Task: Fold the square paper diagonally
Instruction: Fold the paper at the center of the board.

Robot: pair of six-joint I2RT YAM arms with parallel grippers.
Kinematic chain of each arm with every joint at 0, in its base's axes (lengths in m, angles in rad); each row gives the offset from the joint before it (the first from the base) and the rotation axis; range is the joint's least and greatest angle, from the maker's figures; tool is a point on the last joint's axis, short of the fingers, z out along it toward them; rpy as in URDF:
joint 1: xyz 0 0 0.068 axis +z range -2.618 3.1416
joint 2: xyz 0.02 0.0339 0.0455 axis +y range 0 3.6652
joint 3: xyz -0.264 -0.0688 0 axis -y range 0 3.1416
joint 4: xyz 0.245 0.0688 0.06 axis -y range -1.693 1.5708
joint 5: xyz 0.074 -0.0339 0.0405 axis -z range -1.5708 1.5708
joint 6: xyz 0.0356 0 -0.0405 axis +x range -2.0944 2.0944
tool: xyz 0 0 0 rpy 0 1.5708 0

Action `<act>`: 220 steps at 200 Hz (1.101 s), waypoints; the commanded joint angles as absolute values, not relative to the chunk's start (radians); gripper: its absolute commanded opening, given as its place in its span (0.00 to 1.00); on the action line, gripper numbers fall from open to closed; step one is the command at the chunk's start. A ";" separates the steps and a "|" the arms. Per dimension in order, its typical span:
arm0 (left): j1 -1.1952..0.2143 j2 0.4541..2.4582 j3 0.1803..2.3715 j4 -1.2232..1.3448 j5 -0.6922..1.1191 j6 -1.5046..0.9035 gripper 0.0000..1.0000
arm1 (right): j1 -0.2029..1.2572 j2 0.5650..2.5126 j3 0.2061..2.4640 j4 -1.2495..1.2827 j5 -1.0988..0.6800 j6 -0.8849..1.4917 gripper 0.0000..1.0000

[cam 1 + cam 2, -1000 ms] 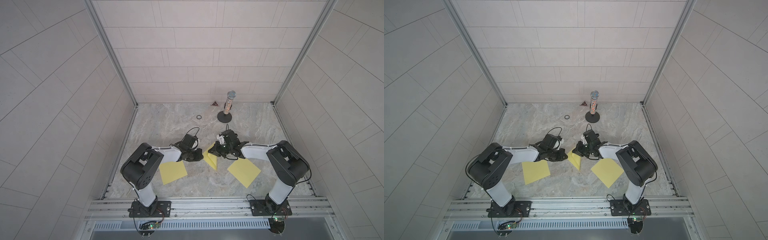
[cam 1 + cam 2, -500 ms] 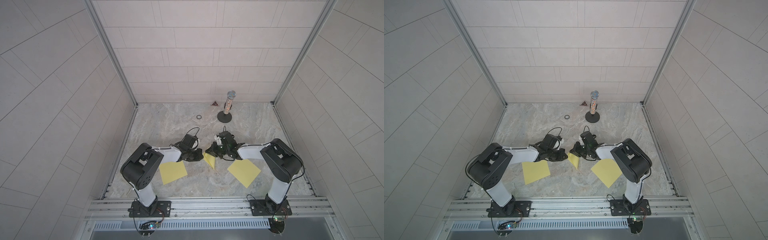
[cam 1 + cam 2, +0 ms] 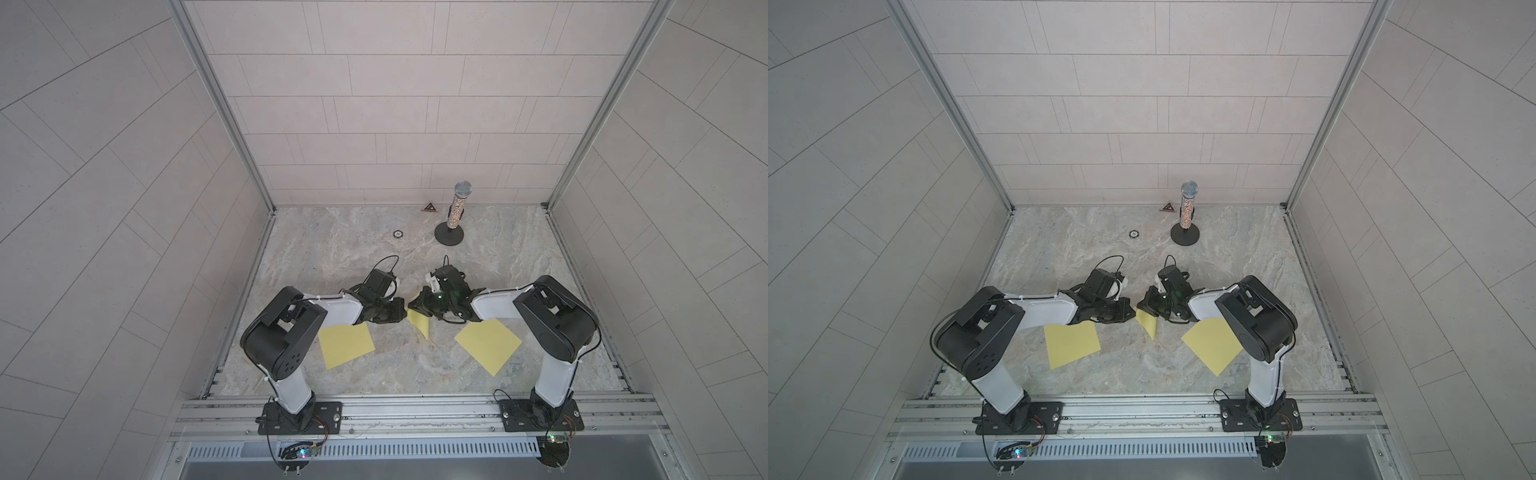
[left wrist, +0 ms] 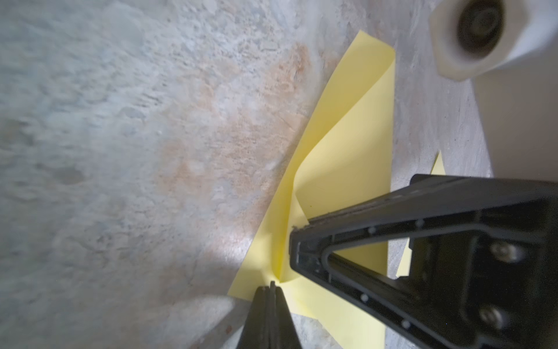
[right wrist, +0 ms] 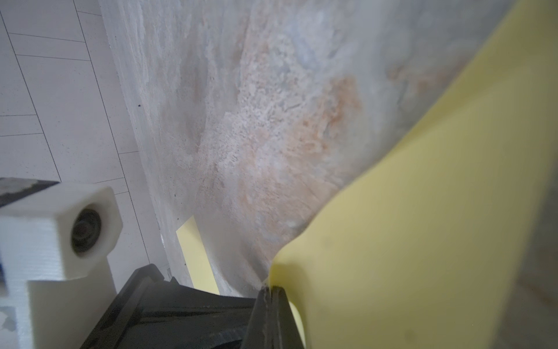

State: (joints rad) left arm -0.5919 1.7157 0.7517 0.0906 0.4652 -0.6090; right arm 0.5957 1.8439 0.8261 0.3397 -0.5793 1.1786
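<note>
Left wrist view: paper (image 4: 347,169) is half turned, one flap curling up off the lower layer, bend soft, no crease yet. L claw (image 4: 269,290) has jaws together, tips down on the paper right at the end of the bend; looks like pinning, not gripping. R claw (image 5: 269,291) is clamped on the raised flap's edge. In both top views the paper sits mid-table (image 3: 353,257) btwn the two claws, w/ spare sheets (image 3: 345,344) flat either side. Step in hand, I'd say: carrying corner over to opposite corner. Next calls for R to lay the flap down w/ corners matched while L holds, then a press along the diagonal.
</note>
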 commanded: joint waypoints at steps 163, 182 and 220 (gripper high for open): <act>-0.556 1.668 0.736 0.093 0.535 -0.696 0.00 | 0.615 1.845 0.827 0.158 -0.512 1.074 0.00; -0.549 1.706 0.735 0.175 0.593 -0.750 0.00 | 0.615 1.841 0.828 0.155 -0.516 1.075 0.00; -0.546 1.708 0.748 0.130 0.557 -0.730 0.00 | 0.615 1.838 0.825 0.152 -0.515 1.077 0.00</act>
State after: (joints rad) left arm -0.5507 1.7012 0.7361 0.1364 0.5564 -0.7250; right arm 0.6075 1.8412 0.8387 0.2546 -0.5476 1.0920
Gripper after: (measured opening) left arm 0.048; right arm 0.045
